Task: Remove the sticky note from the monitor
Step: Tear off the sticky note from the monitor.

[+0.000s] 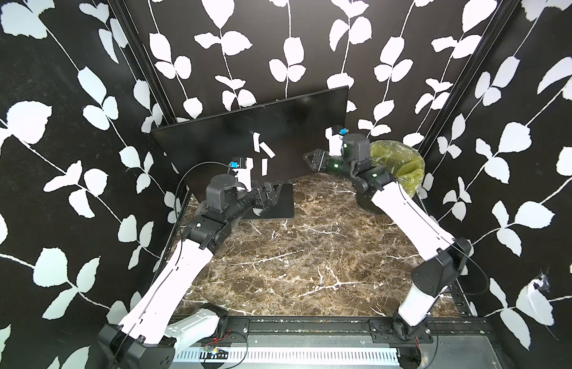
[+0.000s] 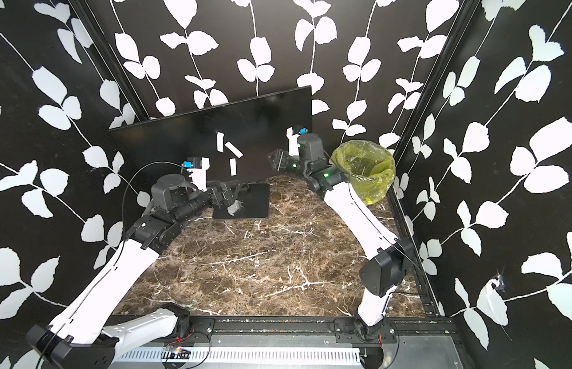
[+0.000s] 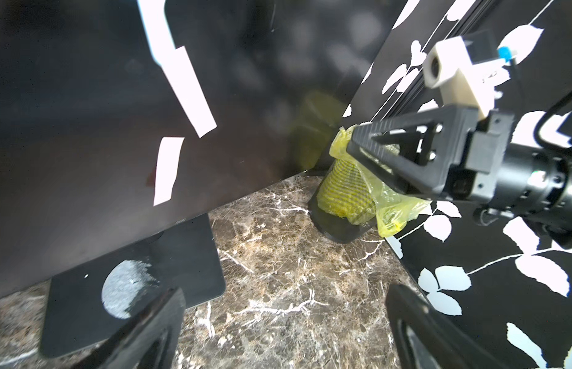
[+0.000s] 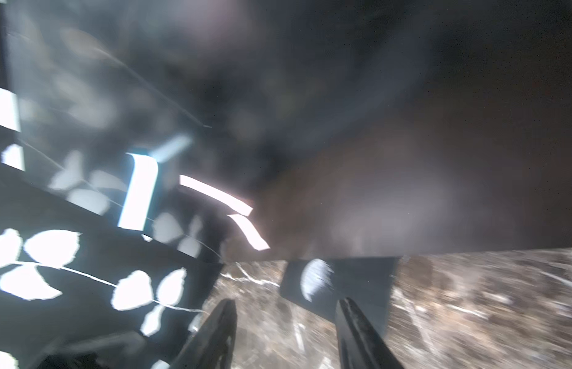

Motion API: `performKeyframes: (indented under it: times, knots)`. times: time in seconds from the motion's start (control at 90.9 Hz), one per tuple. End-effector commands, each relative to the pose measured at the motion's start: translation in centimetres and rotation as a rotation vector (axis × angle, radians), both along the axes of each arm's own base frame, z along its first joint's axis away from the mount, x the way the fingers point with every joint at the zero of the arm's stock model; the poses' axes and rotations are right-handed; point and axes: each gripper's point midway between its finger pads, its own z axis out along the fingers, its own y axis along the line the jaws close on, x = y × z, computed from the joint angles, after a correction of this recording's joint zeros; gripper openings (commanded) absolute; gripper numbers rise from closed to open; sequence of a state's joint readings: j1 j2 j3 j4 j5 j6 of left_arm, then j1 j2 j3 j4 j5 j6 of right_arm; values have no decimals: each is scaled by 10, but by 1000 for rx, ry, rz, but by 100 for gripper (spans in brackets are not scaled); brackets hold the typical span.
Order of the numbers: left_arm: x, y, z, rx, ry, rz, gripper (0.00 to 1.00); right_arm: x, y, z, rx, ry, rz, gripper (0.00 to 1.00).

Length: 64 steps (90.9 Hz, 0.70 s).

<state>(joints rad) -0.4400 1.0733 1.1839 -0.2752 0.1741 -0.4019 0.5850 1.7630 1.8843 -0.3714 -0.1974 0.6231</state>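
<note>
The black monitor (image 1: 214,137) (image 2: 182,137) stands tilted at the back on its base plate (image 1: 278,204). Three white sticky note strips cling to the lower middle of the screen (image 1: 255,142) (image 1: 267,149) (image 1: 264,166), and they also show in the left wrist view (image 3: 188,89) and blurred in the right wrist view (image 4: 214,195). My left gripper (image 1: 271,191) (image 3: 284,306) hangs open over the base plate, below the notes. My right gripper (image 1: 307,159) (image 4: 286,303) is open and empty near the screen's lower right, pointing at the notes.
A black mesh bin lined with a yellow-green bag (image 1: 396,159) (image 2: 364,166) stands in the back right corner, just behind the right arm. Leaf-patterned walls close in the brown marble tabletop (image 1: 294,262) on three sides.
</note>
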Motion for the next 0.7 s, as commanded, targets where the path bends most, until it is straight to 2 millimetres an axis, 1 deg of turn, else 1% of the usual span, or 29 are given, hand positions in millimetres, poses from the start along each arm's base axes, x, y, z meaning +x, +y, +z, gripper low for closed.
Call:
performKeyframes:
  times: [0.0, 0.066, 0.121, 0.187, 0.308, 0.429, 0.693]
  knots:
    - [-7, 4, -7, 8, 10, 0, 99, 2, 30, 6, 131, -13, 9, 52]
    - [-9, 5, -7, 7, 9, -2, 99, -1, 47, 0, 159, 9, 35, 52]
    - [-10, 5, -7, 9, 9, -4, 99, -2, 57, -4, 168, 16, 40, 53]
    - [-12, 6, -7, 13, 10, -10, 99, 0, 65, -10, 181, 32, 39, 54]
    - [-15, 6, -6, 13, 8, -19, 99, 7, 78, -12, 234, 47, 43, 54]
    - [-16, 5, -7, 13, 12, -28, 99, 16, 87, -17, 269, 53, 32, 54]
    - [-20, 5, -7, 7, 13, -36, 99, 27, 101, -17, 317, 23, 18, 54]
